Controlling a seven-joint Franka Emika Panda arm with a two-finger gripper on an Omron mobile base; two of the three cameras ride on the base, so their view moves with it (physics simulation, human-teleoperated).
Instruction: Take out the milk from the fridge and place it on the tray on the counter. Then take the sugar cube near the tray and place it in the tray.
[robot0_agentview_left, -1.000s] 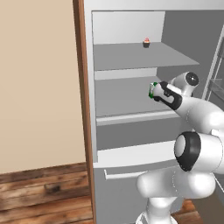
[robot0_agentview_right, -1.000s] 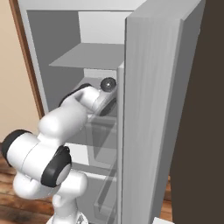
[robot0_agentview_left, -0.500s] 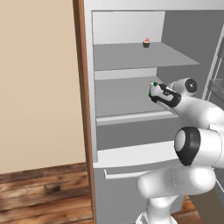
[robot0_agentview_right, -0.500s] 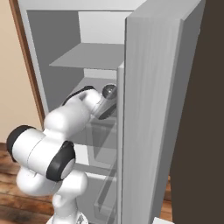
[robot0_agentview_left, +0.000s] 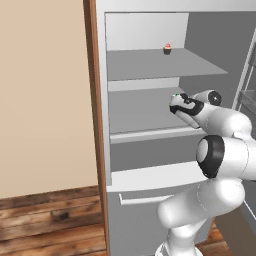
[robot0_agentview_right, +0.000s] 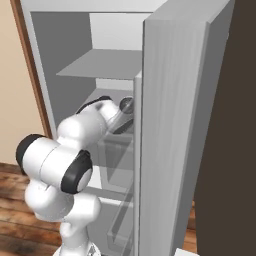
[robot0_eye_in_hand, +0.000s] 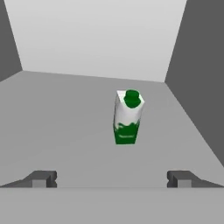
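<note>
From the left base view, my arm reaches into the open fridge (robot0_agentview_left: 150, 65) at the middle shelf, my hand just past that shelf's front lip; my gripper (robot0_agentview_left: 176, 102) is hard to make out there. A small pink-topped cupcake (robot0_agentview_left: 167, 48) sits alone on the shelf above, far back.

From the right base view, the fridge door's edge stands close beside my wrist, leaving a narrow gap on that side; the left wall is further off.

In the hand view, my fingertips (robot0_eye_in_hand: 41, 178) stand wide apart with nothing between them. The milk (robot0_eye_in_hand: 127, 116) stands upright on the bare grey shelf ahead, right of centre, apart from the right wall and back wall. I can read no writing on it.
</note>
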